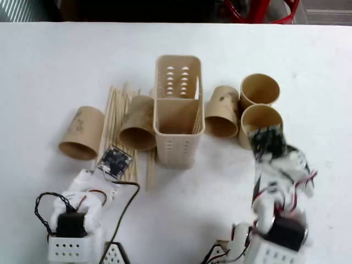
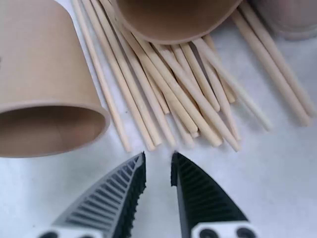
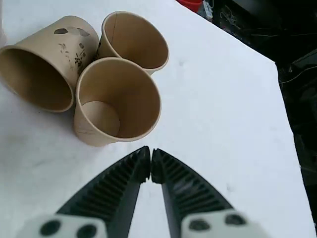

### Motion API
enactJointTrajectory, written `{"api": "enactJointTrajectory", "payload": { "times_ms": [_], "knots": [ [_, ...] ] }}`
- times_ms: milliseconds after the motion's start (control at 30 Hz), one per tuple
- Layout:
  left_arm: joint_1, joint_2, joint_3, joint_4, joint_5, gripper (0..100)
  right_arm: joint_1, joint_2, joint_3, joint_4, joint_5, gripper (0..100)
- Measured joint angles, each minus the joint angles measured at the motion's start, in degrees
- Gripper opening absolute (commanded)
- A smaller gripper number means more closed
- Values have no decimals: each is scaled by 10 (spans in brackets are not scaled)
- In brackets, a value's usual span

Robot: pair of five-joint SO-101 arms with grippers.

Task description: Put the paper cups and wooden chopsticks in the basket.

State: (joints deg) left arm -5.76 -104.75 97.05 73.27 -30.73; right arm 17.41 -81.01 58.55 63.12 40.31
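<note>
We are looking down on a white table. A cream plastic basket is standing at the centre of the high view. It is split into two compartments, and a few chopsticks are standing in the front one, so we are judging that some have already gone in.

Left of the basket, a bundle of wooden chopsticks is lying flat and fanned out. A tipped cup is lying on its side across the chopsticks, just beside the basket, and appears to be pinning several of them. A far-left cup is also lying on its side, with its mouth facing the lower edge of the frame.

Right of the basket, another fallen cup is lying on its side. Beyond it, a rear standing cup and a front standing cup are sitting upright, touching each other. Both are empty.

The left gripper is hovering low at the near ends of the chopsticks, at the lower left of the high view. Its fingers are parted by a narrow gap and are gripping nothing. The right gripper is pointing at the front standing cup from the lower right, with its fingers pressed together and empty.

We are judging that each arm is stationed over the things on its own side.
</note>
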Motion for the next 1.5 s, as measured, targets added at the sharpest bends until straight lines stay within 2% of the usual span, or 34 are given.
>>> {"api": "enactJointTrajectory", "payload": {
  "times_ms": [67,167,267,333,533,900,967,1267,1500],
  "knots": [
    [0,0,0,0,0,102,0,105,-52,-13,-18,58],
    [0,0,0,0,0,102,-5,272,-155,-5,-51,187],
    [0,0,0,0,0,102,-19,440,-266,40,-62,314],
    [0,0,0,0,0,102,-25,541,-332,79,-69,337],
    [0,0,0,0,0,102,-29,731,-474,145,-127,319],
    [0,0,0,0,0,102,-25,824,-507,138,-143,318],
    [0,0,0,0,0,102,-25,842,-508,136,-143,285],
    [0,0,0,0,0,102,-22,877,-509,92,-144,21],
    [0,0,0,0,0,102,0,876,-511,89,-144,17]
  ]
}}
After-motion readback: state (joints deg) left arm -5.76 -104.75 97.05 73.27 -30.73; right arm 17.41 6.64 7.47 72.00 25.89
